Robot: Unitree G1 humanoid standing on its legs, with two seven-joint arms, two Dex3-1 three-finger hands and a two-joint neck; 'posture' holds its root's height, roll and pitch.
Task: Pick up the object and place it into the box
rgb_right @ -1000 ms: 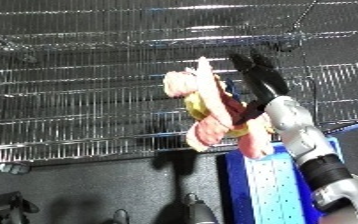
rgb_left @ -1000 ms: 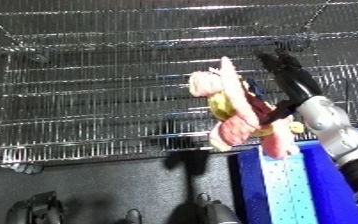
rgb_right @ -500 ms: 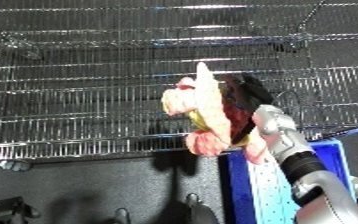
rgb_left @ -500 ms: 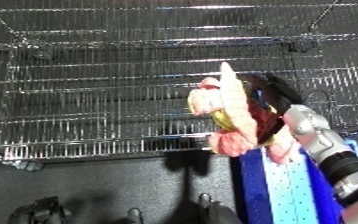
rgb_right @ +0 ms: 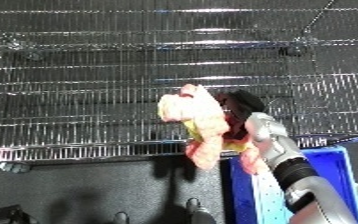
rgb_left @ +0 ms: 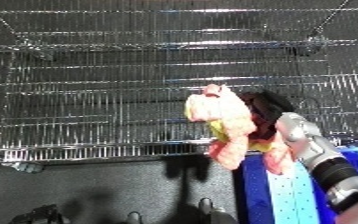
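Note:
A pink and yellow plush toy [rgb_left: 227, 125] hangs in the air in front of the wire shelf, held by my right hand [rgb_left: 266, 114], whose black fingers are curled round its back. The toy's legs dangle just above the left rim of the blue bin [rgb_left: 286, 195] at the lower right. My right forearm [rgb_left: 322, 165] rises from the lower right corner over the bin. My left hand shows at the lower left edge of both views.
A chrome wire shelf rack [rgb_left: 113, 90] fills the upper and middle picture, with its front rail [rgb_left: 95, 150] low on the left. Dark floor [rgb_left: 104, 195] lies below it, left of the bin.
My right hand has lowered the plush toy and drawn it back from the shelf toward the bin; the fingers have closed further round it. The camera has tilted slightly.

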